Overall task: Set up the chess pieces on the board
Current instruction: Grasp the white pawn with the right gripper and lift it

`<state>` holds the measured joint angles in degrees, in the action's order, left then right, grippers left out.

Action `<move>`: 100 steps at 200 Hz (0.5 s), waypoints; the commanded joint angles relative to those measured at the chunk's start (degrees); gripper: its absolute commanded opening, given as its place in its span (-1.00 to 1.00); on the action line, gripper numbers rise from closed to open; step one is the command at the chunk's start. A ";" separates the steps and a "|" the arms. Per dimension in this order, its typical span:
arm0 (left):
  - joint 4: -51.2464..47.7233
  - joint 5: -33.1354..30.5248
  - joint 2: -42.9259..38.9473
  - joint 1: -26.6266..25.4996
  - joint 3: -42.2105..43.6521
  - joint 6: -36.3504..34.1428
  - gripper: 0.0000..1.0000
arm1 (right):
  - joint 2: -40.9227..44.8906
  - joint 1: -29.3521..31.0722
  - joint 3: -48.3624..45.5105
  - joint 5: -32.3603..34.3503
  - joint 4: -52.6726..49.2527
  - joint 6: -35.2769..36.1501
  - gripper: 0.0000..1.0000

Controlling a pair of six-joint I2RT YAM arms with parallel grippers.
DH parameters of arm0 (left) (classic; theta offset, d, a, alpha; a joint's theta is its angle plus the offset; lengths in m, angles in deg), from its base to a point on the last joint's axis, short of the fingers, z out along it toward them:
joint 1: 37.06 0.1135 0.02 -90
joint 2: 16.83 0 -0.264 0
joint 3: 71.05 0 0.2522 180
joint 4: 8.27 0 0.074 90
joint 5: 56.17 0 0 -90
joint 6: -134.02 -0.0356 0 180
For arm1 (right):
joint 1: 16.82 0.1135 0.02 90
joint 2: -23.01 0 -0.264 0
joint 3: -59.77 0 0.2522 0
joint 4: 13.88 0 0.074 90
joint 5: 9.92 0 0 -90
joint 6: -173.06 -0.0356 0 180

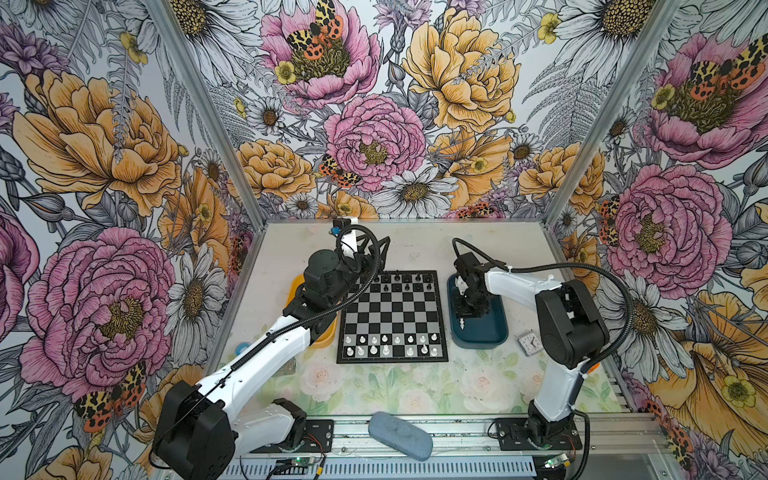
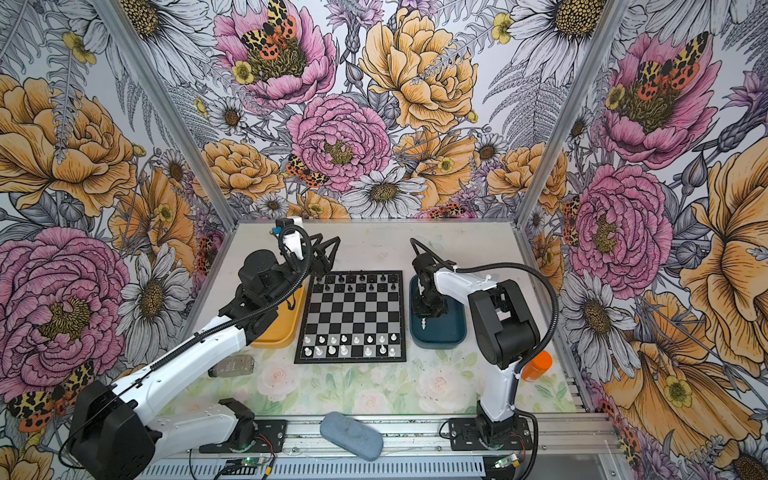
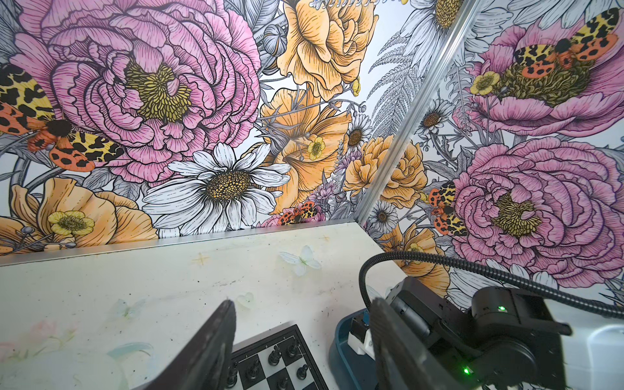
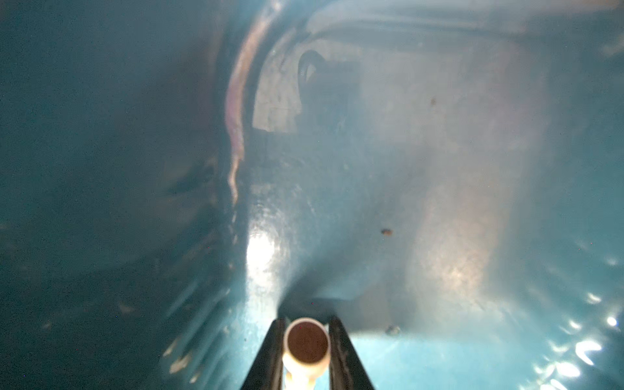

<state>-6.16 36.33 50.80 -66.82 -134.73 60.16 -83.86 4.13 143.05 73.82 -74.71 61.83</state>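
Note:
The board (image 1: 392, 316) lies at the table's middle. White chess pieces (image 1: 392, 345) stand in its two near rows and black ones in its two far rows. My right gripper (image 4: 307, 320) reaches down into the blue tray (image 1: 486, 334), shut on a white chess piece (image 4: 306, 344) whose round brown base faces the wrist camera. In a top view that piece (image 1: 462, 322) sticks out under the gripper (image 1: 463, 315). My left gripper (image 3: 303, 301) hovers open and empty by the board's far left corner (image 1: 376, 246), above the black pieces (image 3: 273, 354).
A yellow tray (image 2: 274, 337) sits left of the board, mostly under my left arm. A small clock (image 1: 527, 341) and an orange bottle (image 2: 536, 365) stand at the right. A clear bottle (image 2: 230, 368) lies near left and a grey-blue pouch (image 1: 401, 434) on the front rail.

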 commanded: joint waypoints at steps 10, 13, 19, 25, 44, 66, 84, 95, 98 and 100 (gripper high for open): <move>0.56 1.54 0.04 0.49 -0.55 0.22 0.29 | -0.88 0.67 -1.09 0.67 1.01 -0.82 -0.61; 0.53 1.55 0.06 0.69 -0.55 0.23 0.29 | -0.88 0.75 -1.09 0.74 1.01 -0.83 -0.62; 0.56 1.58 0.08 0.47 -0.45 0.27 0.29 | -0.83 0.76 -1.14 0.79 1.01 -0.89 -0.65; 0.56 1.62 0.04 0.50 -0.45 0.23 0.29 | -0.78 0.76 -1.14 0.87 1.01 -0.92 -0.67; 0.55 1.63 0.00 0.44 -0.45 0.36 0.29 | -0.46 0.76 -1.05 1.08 1.01 -0.93 -0.79; 0.63 1.63 -0.22 0.50 -0.37 0.30 0.29 | -0.09 0.76 -0.96 1.54 0.92 -0.79 -0.90; 0.63 1.54 -0.22 0.49 -0.40 0.25 0.29 | 0.49 0.76 -0.80 1.93 0.84 -0.54 -1.00; 0.64 1.50 -0.18 0.49 -0.43 0.24 0.29 | 0.92 0.76 -0.70 2.17 0.84 -0.49 -1.00; 0.62 1.53 -0.22 0.40 -0.37 0.24 0.29 | 1.02 0.76 -0.70 2.29 0.84 -0.48 -1.00; 0.64 1.54 -0.22 0.47 -0.43 0.22 0.29 | 1.11 0.76 -0.65 2.24 0.84 -0.43 -1.00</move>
<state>-6.16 36.51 50.80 -66.82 -134.73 60.16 -83.82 4.37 143.05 74.30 -74.62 61.46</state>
